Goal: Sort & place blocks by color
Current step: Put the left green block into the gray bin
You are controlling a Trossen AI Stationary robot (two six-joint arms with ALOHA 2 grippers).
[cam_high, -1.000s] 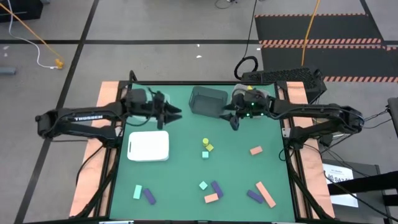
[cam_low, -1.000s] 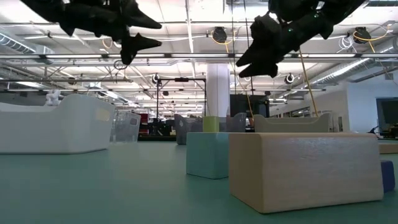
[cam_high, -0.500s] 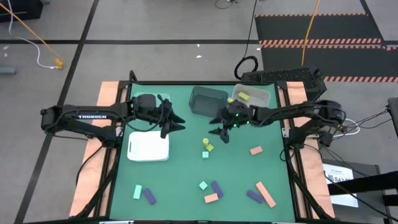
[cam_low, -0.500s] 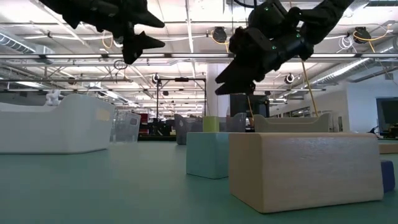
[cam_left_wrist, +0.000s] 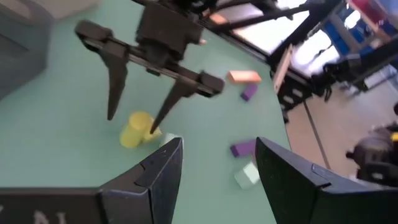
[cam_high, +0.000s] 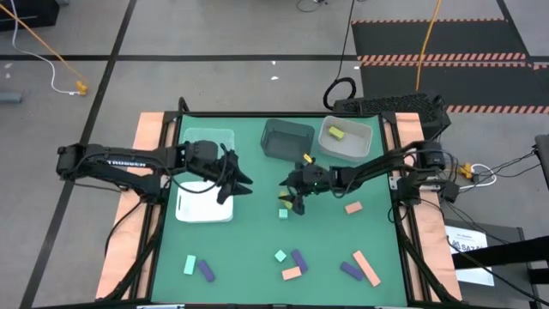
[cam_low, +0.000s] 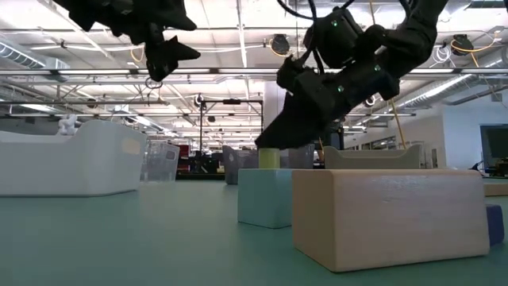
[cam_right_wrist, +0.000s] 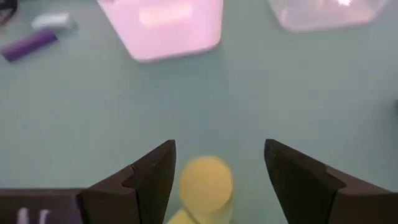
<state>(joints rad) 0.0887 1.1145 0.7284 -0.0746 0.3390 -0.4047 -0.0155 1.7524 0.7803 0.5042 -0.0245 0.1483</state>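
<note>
My right gripper (cam_high: 292, 198) is open and low over the table's middle. Its fingers stand on either side of a yellow-green cylinder block (cam_right_wrist: 206, 183), which rests upright on the mat (cam_left_wrist: 135, 129); no touch shows. A small yellow-green cube (cam_high: 289, 204) and a mint-teal cube (cam_high: 283, 213) lie right beside it. My left gripper (cam_high: 243, 181) is open and hangs in the air by the white tray's right edge. Other salmon, purple and teal blocks lie toward the near edge. One yellow-green block (cam_high: 335, 132) lies in the far right clear bin.
A white tray (cam_high: 205, 202) lies at left, with a clear bin (cam_high: 211, 139) behind it. A dark bin (cam_high: 287, 139) and a second clear bin (cam_high: 346, 140) stand at the far edge. A salmon block (cam_high: 352, 207) lies to the right. Bare mat lies between tray and blocks.
My right gripper has moved from beside the far bins toward the near edge and the left, and has come down around the yellow-green cylinder. My left gripper has drifted toward the near edge, past the tray's far right corner. No block has moved.
</note>
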